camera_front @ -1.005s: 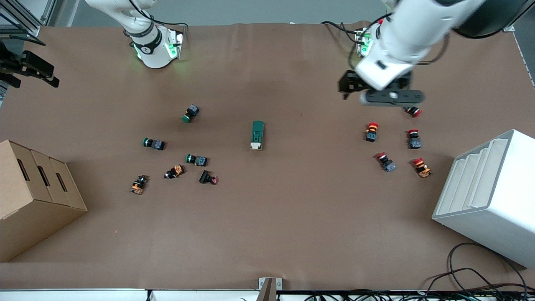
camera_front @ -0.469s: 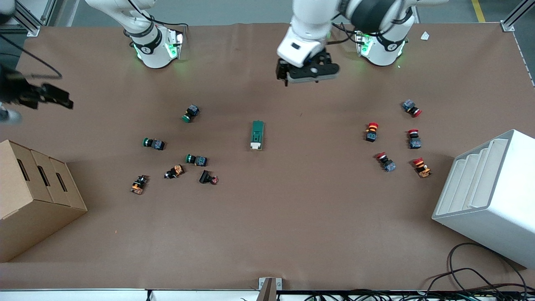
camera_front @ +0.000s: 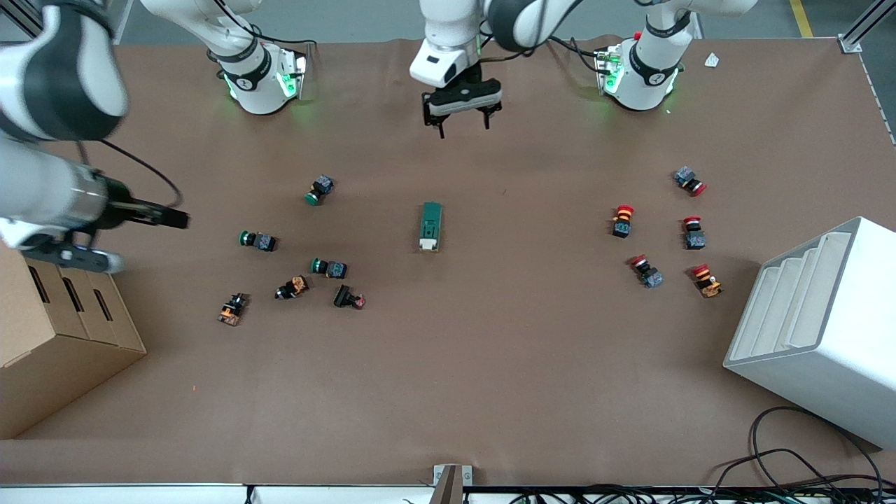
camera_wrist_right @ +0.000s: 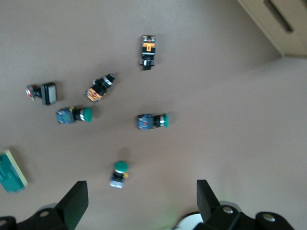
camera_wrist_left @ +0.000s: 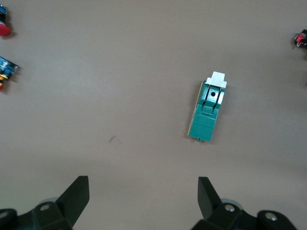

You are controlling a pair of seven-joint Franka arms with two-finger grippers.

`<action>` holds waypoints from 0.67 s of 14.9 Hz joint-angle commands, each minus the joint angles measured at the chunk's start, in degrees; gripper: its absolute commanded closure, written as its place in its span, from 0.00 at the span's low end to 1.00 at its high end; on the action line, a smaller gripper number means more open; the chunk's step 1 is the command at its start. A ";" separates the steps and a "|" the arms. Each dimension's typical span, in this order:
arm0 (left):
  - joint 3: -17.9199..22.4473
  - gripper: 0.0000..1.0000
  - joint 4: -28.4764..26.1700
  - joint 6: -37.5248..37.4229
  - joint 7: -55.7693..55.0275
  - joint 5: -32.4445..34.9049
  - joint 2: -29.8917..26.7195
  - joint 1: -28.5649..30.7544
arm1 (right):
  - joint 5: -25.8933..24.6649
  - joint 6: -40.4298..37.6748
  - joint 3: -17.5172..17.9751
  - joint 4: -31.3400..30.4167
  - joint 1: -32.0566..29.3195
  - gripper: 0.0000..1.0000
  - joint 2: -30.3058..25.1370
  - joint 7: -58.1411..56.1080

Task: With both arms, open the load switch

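Observation:
The load switch (camera_front: 431,226) is a dark green block with a white lever end and lies flat mid-table. It also shows in the left wrist view as the load switch (camera_wrist_left: 207,112), and at the edge of the right wrist view as the load switch (camera_wrist_right: 12,172). My left gripper (camera_front: 464,126) hangs open over bare table between the switch and the arms' bases; in its wrist view the left gripper (camera_wrist_left: 143,196) holds nothing. My right gripper (camera_front: 171,218) is over the table by the green push-buttons; the right gripper (camera_wrist_right: 141,201) is open and holds nothing.
Green and orange push-buttons (camera_front: 318,189) are scattered toward the right arm's end. Red push-buttons (camera_front: 658,231) lie toward the left arm's end. A cardboard box (camera_front: 63,336) and a white stepped bin (camera_front: 819,329) stand at the table's two ends. Cables (camera_front: 791,455) lie at the near edge.
The left arm swung from over the red push-buttons to over the middle of the table, above the switch's end. The right arm came into view from the cardboard-box end.

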 commanded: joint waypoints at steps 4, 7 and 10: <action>0.09 0.02 1.31 1.40 -20.15 19.89 11.36 -7.55 | 0.42 8.30 -0.12 2.44 9.39 0.00 9.92 20.00; 0.09 0.02 1.13 1.40 -32.74 30.35 15.84 -10.89 | 3.57 15.24 -0.12 2.44 14.92 0.00 14.67 36.34; 0.27 0.02 0.60 0.35 -41.19 41.42 20.15 -14.50 | 6.40 21.66 -0.12 2.44 18.53 0.00 19.15 50.94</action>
